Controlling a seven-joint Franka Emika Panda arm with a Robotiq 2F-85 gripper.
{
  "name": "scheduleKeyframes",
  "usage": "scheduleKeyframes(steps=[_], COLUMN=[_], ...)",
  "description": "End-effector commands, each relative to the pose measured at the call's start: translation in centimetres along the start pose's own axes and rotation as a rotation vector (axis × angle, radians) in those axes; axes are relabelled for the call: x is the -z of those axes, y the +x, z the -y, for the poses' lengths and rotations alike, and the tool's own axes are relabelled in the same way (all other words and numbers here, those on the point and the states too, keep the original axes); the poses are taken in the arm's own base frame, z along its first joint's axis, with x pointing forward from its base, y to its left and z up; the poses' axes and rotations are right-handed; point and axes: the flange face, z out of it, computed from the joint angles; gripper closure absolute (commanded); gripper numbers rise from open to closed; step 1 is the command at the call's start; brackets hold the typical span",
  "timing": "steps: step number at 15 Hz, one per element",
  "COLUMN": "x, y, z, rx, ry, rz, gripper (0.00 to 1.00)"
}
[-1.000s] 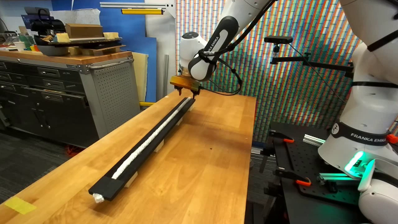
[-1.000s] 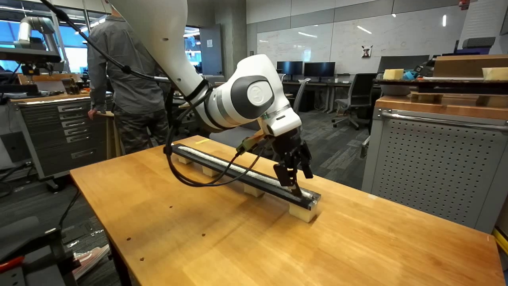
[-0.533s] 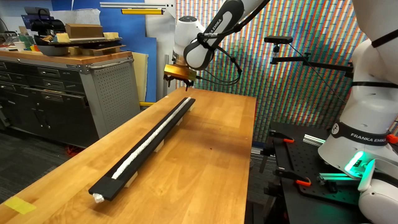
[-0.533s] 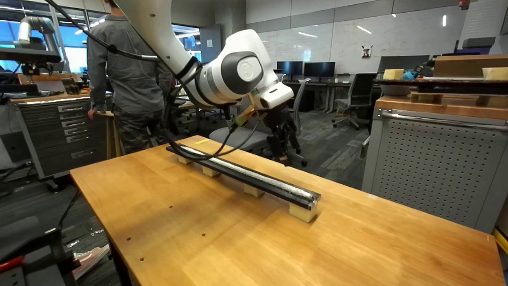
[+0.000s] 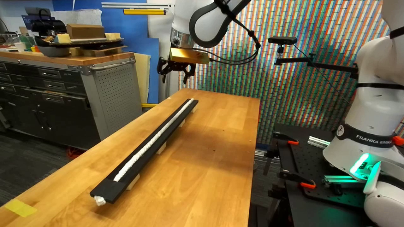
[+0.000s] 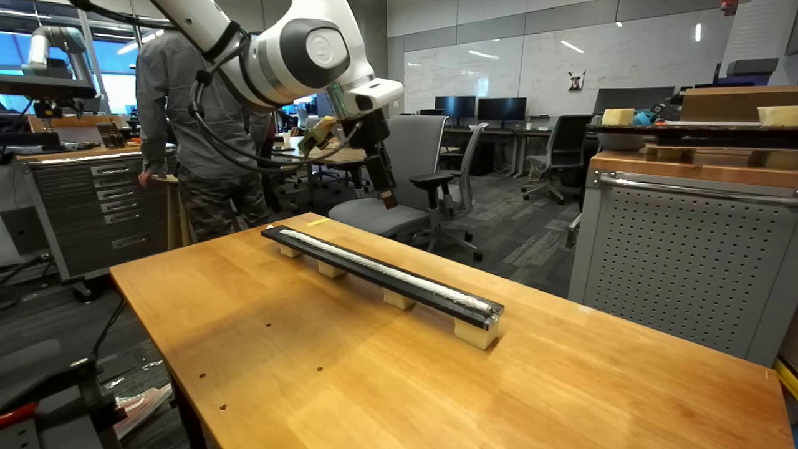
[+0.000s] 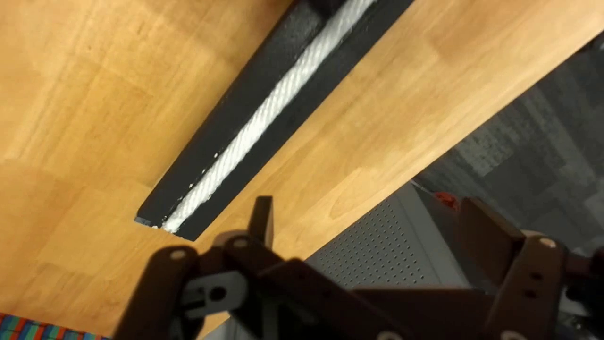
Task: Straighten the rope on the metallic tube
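While the white rope [image 7: 259,122] runs nearly straight along the middle of the dark metallic tube [image 7: 238,111], pale blocks [image 6: 477,333] hold the tube above the wooden counter [image 6: 374,386]. Higher up, and well apart from the rope, hangs the gripper [image 5: 174,81], its fingers [image 7: 261,219] spread wide; a grey perforated cabinet [image 6: 679,262] stands beyond the counter's edge.

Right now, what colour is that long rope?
The rope is white with slanting ridges, best seen in the wrist view.

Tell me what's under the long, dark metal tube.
Four pale, box-shaped blocks, material unclear, stand under the long, dark metal tube, on the brown wooden tabletop. Their far sides, the tops beneath the tube and the tabletop beneath the blocks are covered.
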Motion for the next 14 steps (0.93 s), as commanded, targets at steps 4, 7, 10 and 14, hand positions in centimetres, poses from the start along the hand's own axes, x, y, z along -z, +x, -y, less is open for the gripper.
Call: scheduleKeyframes(steps=[4, 7, 10, 14], x=[7.1, 9.1, 10.6, 11.7], y=[-5.2, -7.0, -8.3, -9.7], z=[-1.2, -1.8, -2.4, -3.5], rx=[0.349, 0.48, 0.572, 0.638], ry=[0.032, 0.042, 0.037, 0.003], rz=[0.117, 0.173, 0.206, 0.209], gripper=[0.0, 0.0, 0.0, 0.0])
